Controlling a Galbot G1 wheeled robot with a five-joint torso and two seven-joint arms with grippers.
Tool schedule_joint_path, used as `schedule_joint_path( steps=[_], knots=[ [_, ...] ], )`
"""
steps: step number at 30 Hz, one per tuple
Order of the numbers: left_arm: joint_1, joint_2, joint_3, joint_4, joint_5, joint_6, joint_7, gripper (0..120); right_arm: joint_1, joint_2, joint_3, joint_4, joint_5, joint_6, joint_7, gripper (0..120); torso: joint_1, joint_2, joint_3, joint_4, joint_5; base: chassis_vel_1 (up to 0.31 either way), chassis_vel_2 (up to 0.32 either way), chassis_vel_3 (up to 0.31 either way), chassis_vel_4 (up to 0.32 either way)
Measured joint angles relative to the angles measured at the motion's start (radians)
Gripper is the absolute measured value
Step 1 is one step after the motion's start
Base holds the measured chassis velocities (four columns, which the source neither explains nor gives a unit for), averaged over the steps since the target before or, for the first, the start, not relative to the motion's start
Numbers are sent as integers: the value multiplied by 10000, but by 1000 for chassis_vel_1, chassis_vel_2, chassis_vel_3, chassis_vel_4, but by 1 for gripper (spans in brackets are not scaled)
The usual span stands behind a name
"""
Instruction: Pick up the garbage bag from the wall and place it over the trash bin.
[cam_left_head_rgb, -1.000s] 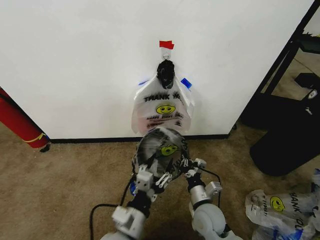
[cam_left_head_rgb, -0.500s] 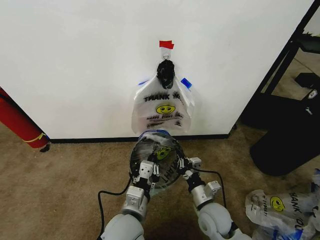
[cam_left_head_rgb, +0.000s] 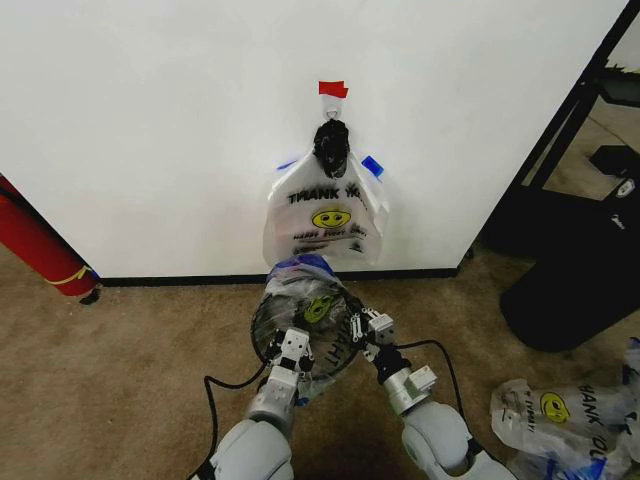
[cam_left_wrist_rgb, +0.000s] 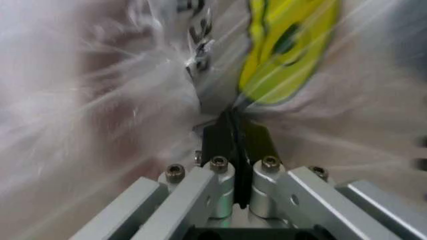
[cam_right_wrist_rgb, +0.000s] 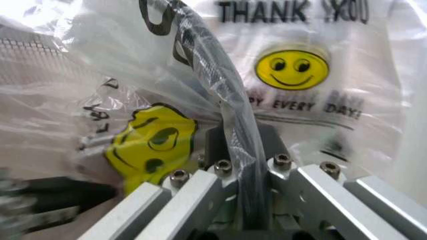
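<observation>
garbage bag (cam_left_head_rgb: 305, 315) is off the wall (cam_left_head_rgb: 150, 120) and draped over the trash bin (cam_left_head_rgb: 283, 322) on the carpet, left gripper (cam_left_head_rgb: 292, 351) pushing it down inside the bin's mouth, right gripper (cam_left_head_rgb: 365, 327) pinched tight on its plastic at the rim, seating and release left.

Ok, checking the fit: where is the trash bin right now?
In the head view, the trash bin stands on the carpet just before the wall, bag-draped, between both grippers.
</observation>
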Motion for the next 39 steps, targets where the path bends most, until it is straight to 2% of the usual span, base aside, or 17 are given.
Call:
schedule_joint_path(
  steps=[10, 22, 29, 34, 39],
  knots=[
    [-545, -405, -168, 907, 347, -51, -57, 0, -286, -76, -2, 128, 174, 307, -627, 0, 0, -1, 0, 0, 0, 0, 0, 0, 0],
    [-1340, -752, -315, 2073, 662, -281, -56, 0, -483, -228, -342, 342, 1382, 308, -828, 0, 0, 0, 0, 0, 0, 0, 0, 0, 0],
    [-1641, -778, -111, 2496, 619, -189, 135, 0, -458, -186, -344, 274, 1945, 690, -1571, 0, 0, 0, 0, 0, 0, 0, 0, 0, 0],
    [-1614, -688, -22, 2421, 587, -194, 243, 0, -297, -48, -286, 107, 2525, 770, -1448, 0, 0, 0, 0, 0, 0, 0, 0, 0, 0],
    [-1250, -436, 53, 1685, 595, -282, 464, 0, -15, 112, -194, -150, 3559, 565, -774, 0, 0, -1, 0, 2, 1, 0, 0, 0, 0]
  ],
)
